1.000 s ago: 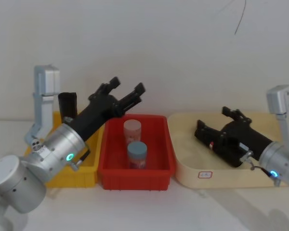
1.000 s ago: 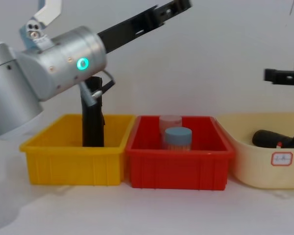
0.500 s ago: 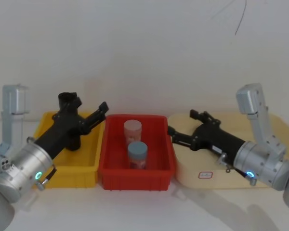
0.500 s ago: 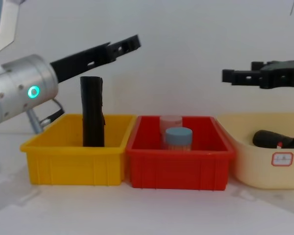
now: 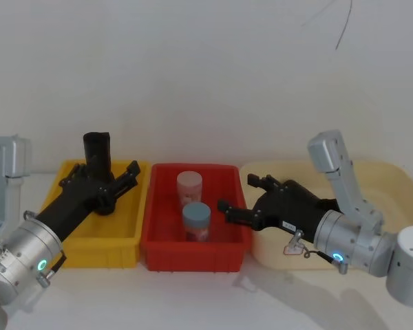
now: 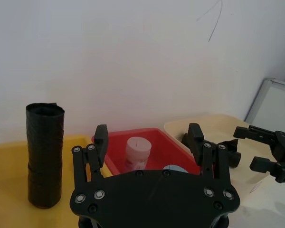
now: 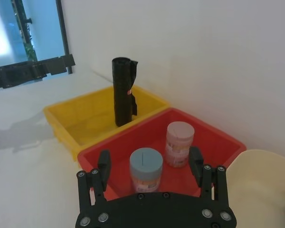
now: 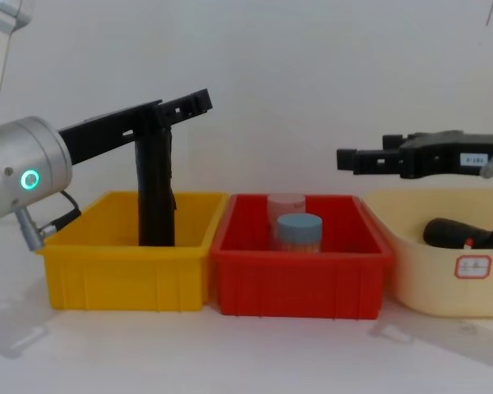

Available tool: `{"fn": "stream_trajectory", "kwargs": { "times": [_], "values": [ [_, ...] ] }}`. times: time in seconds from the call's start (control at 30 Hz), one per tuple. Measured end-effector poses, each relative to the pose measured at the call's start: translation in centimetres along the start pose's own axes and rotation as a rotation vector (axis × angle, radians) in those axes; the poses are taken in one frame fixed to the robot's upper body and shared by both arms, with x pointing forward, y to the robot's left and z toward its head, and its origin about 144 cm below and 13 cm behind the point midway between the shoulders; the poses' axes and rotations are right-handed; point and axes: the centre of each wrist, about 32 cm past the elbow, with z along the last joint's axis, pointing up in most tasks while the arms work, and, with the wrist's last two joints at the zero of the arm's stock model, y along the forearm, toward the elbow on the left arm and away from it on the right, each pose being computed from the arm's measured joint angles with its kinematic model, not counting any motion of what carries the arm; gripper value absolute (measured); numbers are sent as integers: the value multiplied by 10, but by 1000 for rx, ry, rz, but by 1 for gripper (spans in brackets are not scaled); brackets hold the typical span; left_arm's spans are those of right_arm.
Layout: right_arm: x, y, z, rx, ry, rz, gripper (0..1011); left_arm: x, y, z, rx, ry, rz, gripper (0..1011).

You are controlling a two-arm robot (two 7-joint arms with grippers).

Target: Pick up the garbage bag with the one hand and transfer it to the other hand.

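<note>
Standing in a yellow plastic bin (image 8: 123,279): one plain black roll (image 8: 156,215). Red plastic bin (image 8: 300,283), two capped jars (image 8: 298,233); cream tray (image 8: 427,283), one rolled black garbage bag (image 8: 448,232). Left tool (image 8: 199,102), right tool (image 8: 347,158): agape, empty.

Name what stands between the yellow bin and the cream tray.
The red bin fills that stretch, holding a pink jar and a blue-lidded jar; the chest view shows it side on.
</note>
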Motion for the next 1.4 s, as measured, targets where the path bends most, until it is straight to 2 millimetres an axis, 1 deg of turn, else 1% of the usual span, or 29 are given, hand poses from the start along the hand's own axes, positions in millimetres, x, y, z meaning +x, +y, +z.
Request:
{"fn": "stream_trajectory", "kwargs": {
  "times": [0.2,0.53,1.0,1.4],
  "values": [
    [0,5,-2,-29,0,12,1001,1,4,-1,9,-2,12,1000],
    [5,22,-6,-122,-32,28,1001,2,6,-2,15,-3,21,1000],
    [17,53,-17,-246,-68,60,1002,2,8,-2,19,-4,26,1000],
    [24,64,-18,-273,-84,68,1001,2,8,-2,20,-4,28,1000]
  ]
}}
